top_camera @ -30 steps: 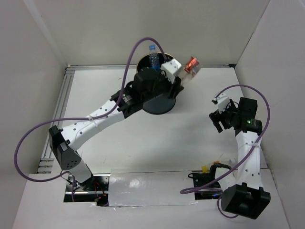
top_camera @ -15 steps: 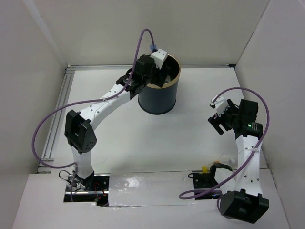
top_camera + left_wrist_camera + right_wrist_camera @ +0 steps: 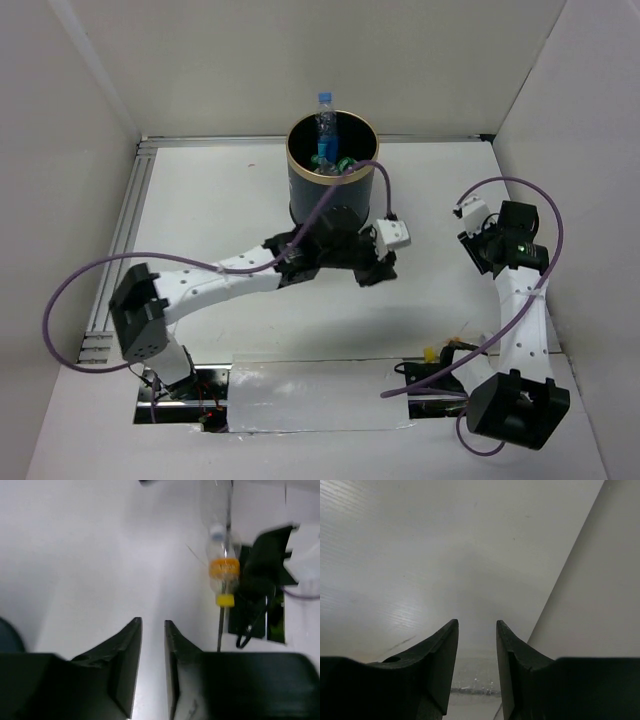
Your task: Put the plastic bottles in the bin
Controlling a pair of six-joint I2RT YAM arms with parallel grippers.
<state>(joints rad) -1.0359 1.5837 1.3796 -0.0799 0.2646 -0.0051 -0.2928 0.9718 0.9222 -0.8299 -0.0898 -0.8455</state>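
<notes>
The left fingers (image 3: 125,665) and right fingers (image 3: 442,665) are nearly closed on nothing, the bin (image 3: 305,195) of bottles (image 3: 324,120) sits behind the left pair, and one orange-banded bottle (image 3: 223,570) lies ahead of them by the cables (image 3: 244,639), where so narrow a gap could knock it rolling.

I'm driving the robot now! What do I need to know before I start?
Left gripper: jaws slightly apart, empty, on the near side of the bin.
Right gripper: jaws slightly apart, empty, off to the right.
Done: a blue-capped bottle sticks up in the bin, with a green bottle beside it. Full count unclear.
Left to do: a clear yellow-capped bottle lies on the table near the front edge, right arm's side; it goes in.
</notes>
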